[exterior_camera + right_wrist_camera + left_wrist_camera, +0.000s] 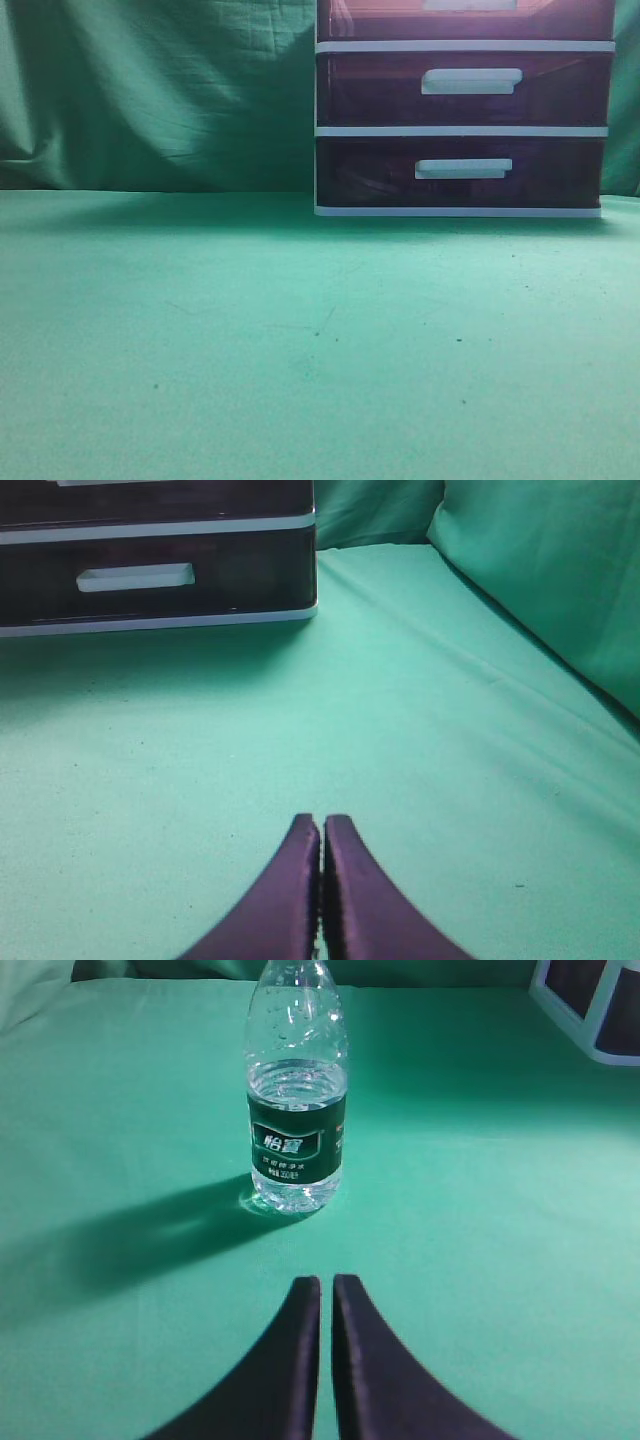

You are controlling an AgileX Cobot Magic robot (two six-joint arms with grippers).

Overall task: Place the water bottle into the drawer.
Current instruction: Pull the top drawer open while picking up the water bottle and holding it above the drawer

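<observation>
A green cloth-covered table (250, 350) filled the lower two thirds of the exterior view, with a wrinkled green backdrop (150, 90) across the upper left. In the upper right of that view stood a white-framed drawer unit (462, 130), its front facing the camera. The drawer (465, 18) of the task sat at the very top edge of the frame, translucent reddish-brown, only its lower part and a piece of its white handle visible; it appeared closed. Two similar drawers (465, 88) lay beneath it, each with a white bar handle.

The water bottle (296, 1100) stood upright in the upper centre of the left wrist view, clear with a dark green label, resting on the cloth, its cap cut off by the frame edge. The left gripper (327, 1285) sat at the bottom centre of that view, short of the bottle, its dark fingers nearly together and empty. The right gripper (322, 825) sat at the bottom centre of its own view, fingers pressed together, nothing between them.
</observation>
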